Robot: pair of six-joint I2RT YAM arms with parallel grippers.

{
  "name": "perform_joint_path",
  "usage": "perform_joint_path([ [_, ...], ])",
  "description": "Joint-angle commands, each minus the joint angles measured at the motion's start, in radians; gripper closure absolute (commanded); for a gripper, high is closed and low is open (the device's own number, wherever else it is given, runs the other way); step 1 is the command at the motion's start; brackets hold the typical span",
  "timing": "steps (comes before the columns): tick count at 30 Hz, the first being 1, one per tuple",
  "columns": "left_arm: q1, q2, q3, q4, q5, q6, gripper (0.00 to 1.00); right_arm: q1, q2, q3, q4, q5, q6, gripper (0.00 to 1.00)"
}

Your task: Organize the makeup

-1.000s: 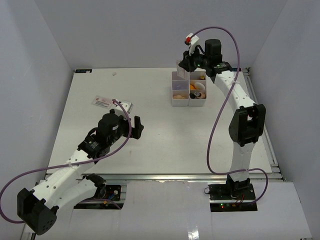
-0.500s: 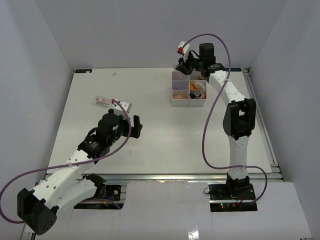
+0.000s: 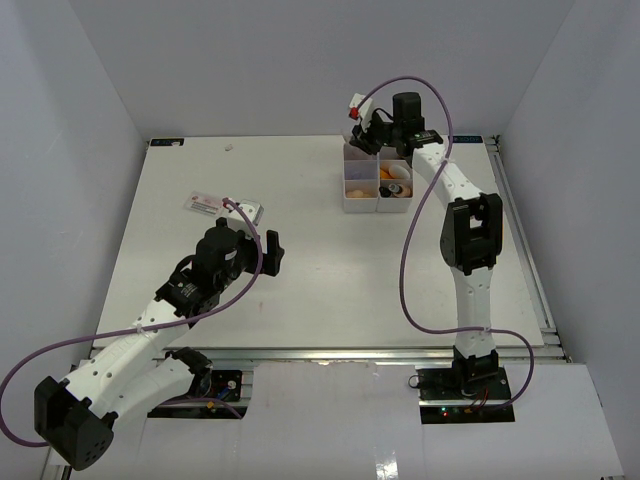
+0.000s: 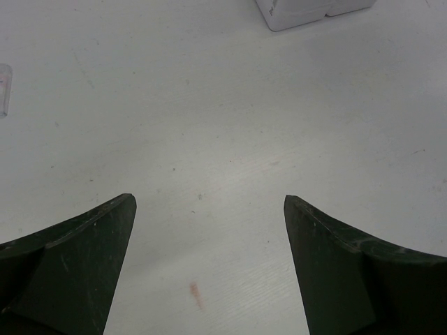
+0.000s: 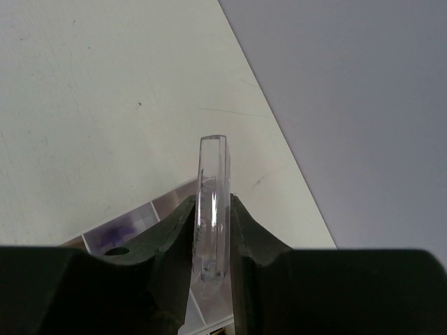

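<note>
While pinching clear lid with right gripper above white compartment box near far edge; hovering mid-left with left gripper spread over open tabletop.

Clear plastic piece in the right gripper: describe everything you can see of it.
The clear plastic piece is a thin, flat, transparent slab, seen edge-on in the right wrist view, with a squared top end. It stands upright, its lower part pinched in the right gripper between the two dark fingers, its top sticking out above them. It hangs over the far left corner of the white compartment box. Whether it is attached to that box cannot be told.
</note>
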State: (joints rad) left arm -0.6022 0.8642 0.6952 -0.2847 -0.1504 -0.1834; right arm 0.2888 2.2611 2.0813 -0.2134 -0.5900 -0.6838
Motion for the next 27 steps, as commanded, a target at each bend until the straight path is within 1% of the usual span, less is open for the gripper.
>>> perform_joint_path([
  [1, 0.004, -0.004, -0.005, 0.01, -0.013, 0.007, 0.02, 0.0, 0.011, 0.035, 0.045, -0.003, -0.036, 0.6],
  [3, 0.005, -0.004, -0.005, 0.01, -0.011, 0.006, 0.02, 0.0, 0.006, 0.023, 0.046, 0.002, -0.037, 0.48],
  [6, 0.009, 0.0, -0.005, 0.015, -0.007, 0.003, 0.02, 0.0, -0.019, -0.002, 0.051, 0.006, -0.026, 0.37],
  [10, 0.017, 0.004, -0.005, 0.015, -0.002, -0.007, 0.02, -0.005, -0.115, -0.056, 0.05, 0.01, 0.022, 0.3],
  [12, 0.023, 0.006, -0.005, 0.016, -0.004, -0.019, 0.02, -0.015, -0.171, -0.108, 0.046, -0.002, 0.082, 0.27],
  [13, 0.026, 0.008, -0.004, 0.016, -0.004, -0.026, 0.02, -0.022, -0.217, -0.127, 0.039, -0.019, 0.118, 0.25],
  [15, 0.048, 0.018, 0.0, 0.016, 0.001, -0.04, 0.02, -0.035, -0.328, -0.211, 0.001, -0.104, 0.173, 0.21],
  [16, 0.059, 0.032, 0.002, 0.018, 0.017, -0.058, 0.02, -0.045, -0.361, -0.24, -0.045, -0.136, 0.205, 0.19],
  [18, 0.111, 0.052, 0.004, 0.03, 0.055, -0.085, 0.02, -0.053, -0.46, -0.354, -0.101, -0.238, 0.241, 0.18],
  [20, 0.173, 0.099, 0.013, 0.044, 0.142, -0.144, 0.02, -0.06, -0.544, -0.467, -0.15, -0.314, 0.278, 0.17],
  [21, 0.241, 0.12, 0.016, 0.051, 0.192, -0.172, 0.02, -0.062, -0.618, -0.575, -0.163, -0.356, 0.288, 0.17],
  [22, 0.274, 0.152, 0.019, 0.057, 0.248, -0.197, 0.02, -0.063, -0.677, -0.626, -0.169, -0.371, 0.298, 0.17],
  [23, 0.308, 0.181, 0.022, 0.06, 0.293, -0.225, 0.02, -0.063, -0.702, -0.674, -0.171, -0.384, 0.304, 0.16],
  [25, 0.413, 0.242, 0.049, 0.056, 0.36, -0.339, 0.02, -0.063, -0.8, -0.833, -0.173, -0.418, 0.311, 0.16],
  [27, 0.452, 0.307, 0.073, 0.039, 0.361, -0.391, 0.02, -0.068, -0.875, -0.907, -0.17, -0.427, 0.32, 0.16],
])
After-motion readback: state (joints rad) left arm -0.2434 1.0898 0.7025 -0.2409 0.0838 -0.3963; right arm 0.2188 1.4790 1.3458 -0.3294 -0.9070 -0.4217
